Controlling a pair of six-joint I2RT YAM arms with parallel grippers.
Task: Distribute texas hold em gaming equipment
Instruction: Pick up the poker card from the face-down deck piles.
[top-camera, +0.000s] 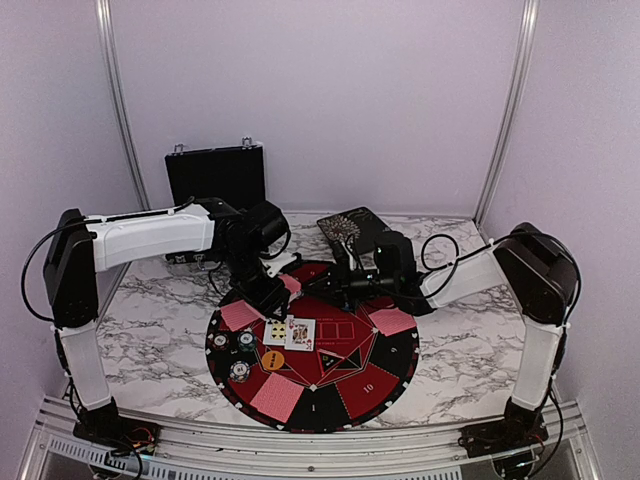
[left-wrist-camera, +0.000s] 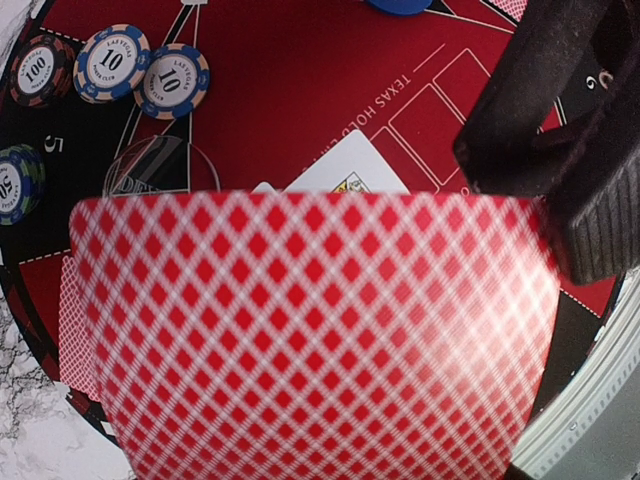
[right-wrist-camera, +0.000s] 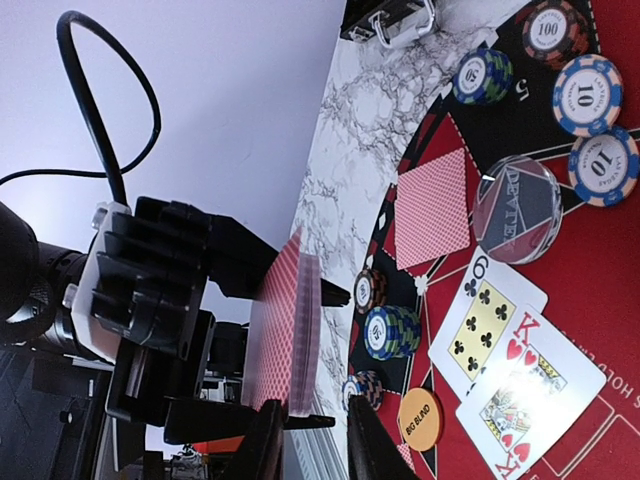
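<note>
- On the marble table, centre: one round red-and-black mat, carrying the loose pieces listed below.
- Behind the mat, at the back wall: one black case, standing upright. Further right, one second black flat object, kind not determinable.
- Above the mat, clear of its surface: left gripper clamped on one deck of red-backed cards, held on edge.
- Right gripper: jaws partly apart, straddling one edge of the deck. Contact with any card not determinable.
- Face-down single cards: three, well apart in the mat's outer sectors: left card, right card, near card.
- Face-up cards: two, overlapping at mat centre: six of clubs, king of hearts.
- Button discs: three. One clear disc, just beside the six of clubs; one orange disc, marked BIG BLIND; one blue disc, cut by the frame edge.
- Chips lying flat, near the clear disc: four. One 100 chip, one 50 chip, two 10 chips.
- Edge-on chips near the orange disc: three spots, stack heights not determinable.
</note>
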